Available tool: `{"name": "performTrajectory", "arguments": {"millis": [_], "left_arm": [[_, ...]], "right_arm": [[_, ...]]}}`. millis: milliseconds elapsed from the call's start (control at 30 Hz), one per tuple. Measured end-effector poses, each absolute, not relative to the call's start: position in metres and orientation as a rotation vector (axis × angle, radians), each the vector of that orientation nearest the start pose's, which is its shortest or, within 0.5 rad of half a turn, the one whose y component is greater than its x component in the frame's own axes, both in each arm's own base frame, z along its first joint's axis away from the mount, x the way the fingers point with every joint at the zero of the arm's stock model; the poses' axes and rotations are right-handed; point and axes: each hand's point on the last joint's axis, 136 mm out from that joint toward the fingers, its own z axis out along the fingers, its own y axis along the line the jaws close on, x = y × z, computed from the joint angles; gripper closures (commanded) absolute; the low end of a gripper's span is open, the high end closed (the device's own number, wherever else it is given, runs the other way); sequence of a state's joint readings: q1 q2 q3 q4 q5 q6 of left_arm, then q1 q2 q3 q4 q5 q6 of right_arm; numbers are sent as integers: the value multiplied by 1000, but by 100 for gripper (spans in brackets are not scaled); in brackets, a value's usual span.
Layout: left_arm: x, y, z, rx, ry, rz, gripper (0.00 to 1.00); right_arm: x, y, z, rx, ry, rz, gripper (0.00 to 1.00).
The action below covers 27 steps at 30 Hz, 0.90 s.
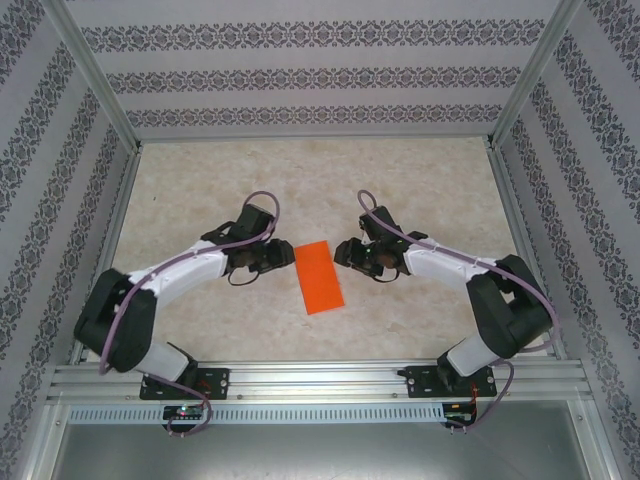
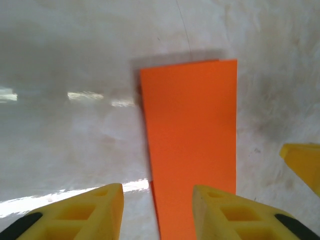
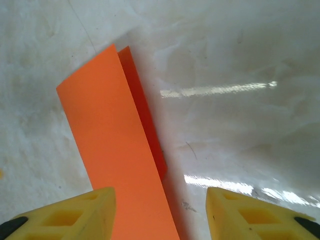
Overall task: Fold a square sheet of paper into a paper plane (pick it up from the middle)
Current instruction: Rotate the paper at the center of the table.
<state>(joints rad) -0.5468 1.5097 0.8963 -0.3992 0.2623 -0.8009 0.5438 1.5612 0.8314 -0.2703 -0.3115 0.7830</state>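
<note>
The square sheet of paper (image 1: 319, 277) is bright orange and lies flat on the table, folded in half into a long rectangle. In the right wrist view its upper layer (image 3: 112, 145) sits slightly askew, so a strip of the lower layer shows along one edge. My left gripper (image 1: 280, 255) is just left of the paper and my right gripper (image 1: 345, 252) just right of it. The left gripper (image 2: 157, 200) is open, its yellow fingers (image 2: 95, 210) straddling the sheet's (image 2: 192, 140) near edge without touching it. The right gripper (image 3: 160, 205) is open too, holding nothing.
The pale marbled table (image 1: 200, 180) is ringed by patterned walls and a metal frame (image 1: 100, 80). Both arm bases are bolted to a rail (image 1: 320, 380) at the near edge. A fingertip of the right gripper (image 2: 302, 160) shows beside the paper in the left wrist view.
</note>
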Motion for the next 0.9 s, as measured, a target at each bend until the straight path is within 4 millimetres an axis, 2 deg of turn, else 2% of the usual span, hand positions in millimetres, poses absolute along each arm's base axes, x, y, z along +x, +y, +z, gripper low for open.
{"name": "performTrajectory", "arguments": {"millis": [100, 367, 633, 900], "left_arm": [[289, -241, 68, -223, 2798, -795, 59], [287, -244, 40, -259, 2879, -779, 58], [295, -250, 36, -258, 2879, -782, 59], [300, -255, 30, -259, 2896, -784, 60]], "right_arm": [[291, 248, 58, 154, 2747, 926, 48], [302, 267, 48, 72, 2764, 1020, 49], [305, 274, 37, 38, 2789, 1056, 49], [301, 284, 40, 0, 2781, 1151, 53]]}}
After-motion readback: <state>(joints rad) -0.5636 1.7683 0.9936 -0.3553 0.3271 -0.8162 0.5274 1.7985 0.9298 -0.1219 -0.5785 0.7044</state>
